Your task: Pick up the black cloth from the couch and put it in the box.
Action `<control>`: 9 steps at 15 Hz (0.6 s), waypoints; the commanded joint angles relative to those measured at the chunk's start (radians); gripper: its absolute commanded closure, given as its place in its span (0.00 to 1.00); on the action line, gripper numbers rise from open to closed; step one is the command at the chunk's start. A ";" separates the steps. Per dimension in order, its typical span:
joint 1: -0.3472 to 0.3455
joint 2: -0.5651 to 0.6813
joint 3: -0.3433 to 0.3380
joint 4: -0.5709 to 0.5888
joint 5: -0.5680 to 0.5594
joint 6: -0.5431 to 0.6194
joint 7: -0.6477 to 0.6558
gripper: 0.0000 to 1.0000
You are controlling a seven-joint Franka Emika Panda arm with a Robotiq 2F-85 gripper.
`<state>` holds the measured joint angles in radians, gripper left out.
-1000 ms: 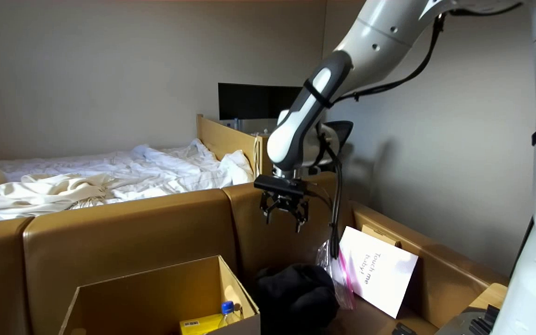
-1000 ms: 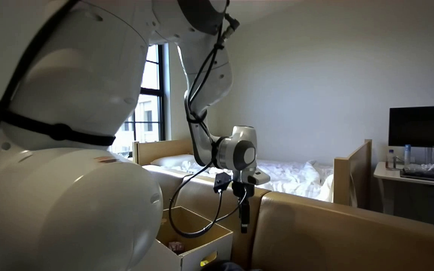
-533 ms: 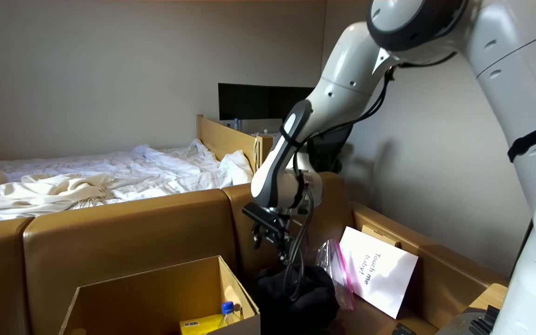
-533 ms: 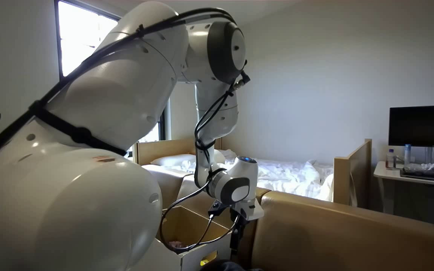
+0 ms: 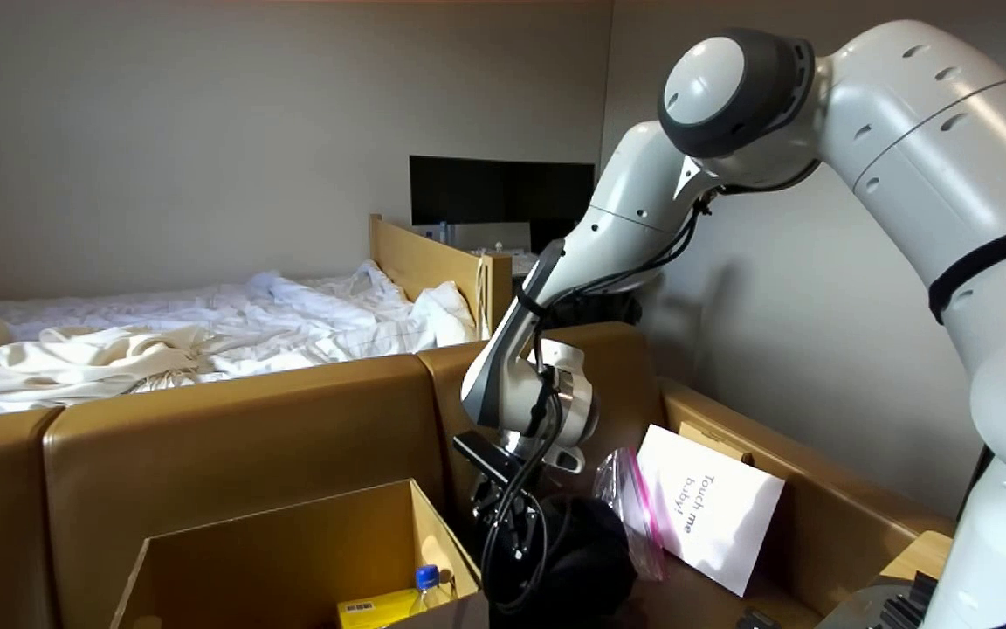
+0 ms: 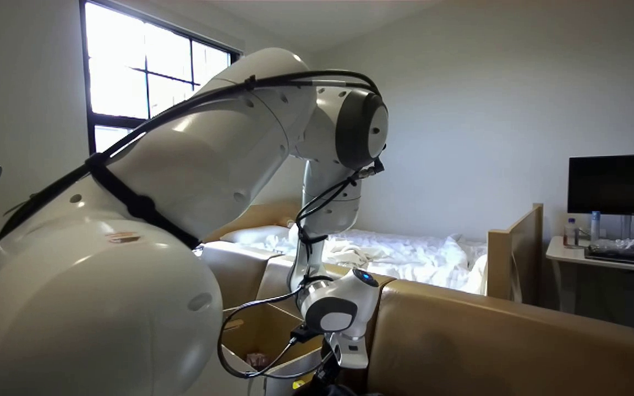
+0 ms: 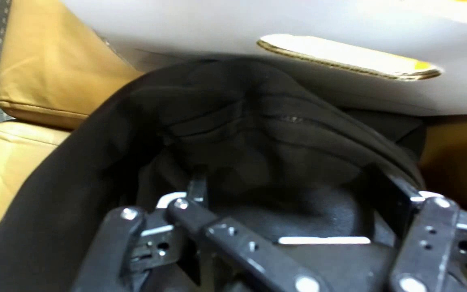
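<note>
- Black cloth (image 7: 233, 150) lies bunched on the brown couch (image 5: 241, 445), outside the cardboard box (image 5: 285, 555) and just beside its outer wall.
- Gripper (image 7: 286, 178) points down at the cloth, its two fingers (image 7: 395, 194) spread wide; dark fabric shows beneath the gap, though I cannot tell whether the tips touch it.
- Blue-capped bottle (image 5: 430, 590) and yellow carton (image 5: 372, 609) sit next to each other inside the box.
- Clear zip bag (image 5: 640, 515) with a pink seal rests between the cloth and a tilted white sheet (image 5: 708, 515) lettered "Touch me baby!"
</note>
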<state>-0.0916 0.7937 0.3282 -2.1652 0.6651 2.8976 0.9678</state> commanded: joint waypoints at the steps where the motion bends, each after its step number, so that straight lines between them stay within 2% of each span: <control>1: 0.045 -0.007 -0.057 -0.022 0.072 -0.012 -0.015 0.00; 5: 0.260 0.041 -0.269 0.008 0.002 0.017 0.101 0.00; 6: 0.301 0.055 -0.308 0.013 -0.012 0.024 0.120 0.00; 9: 0.372 0.105 -0.365 0.044 -0.038 0.053 0.150 0.00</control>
<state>0.2192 0.8504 0.0141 -2.1490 0.6694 2.9133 1.0555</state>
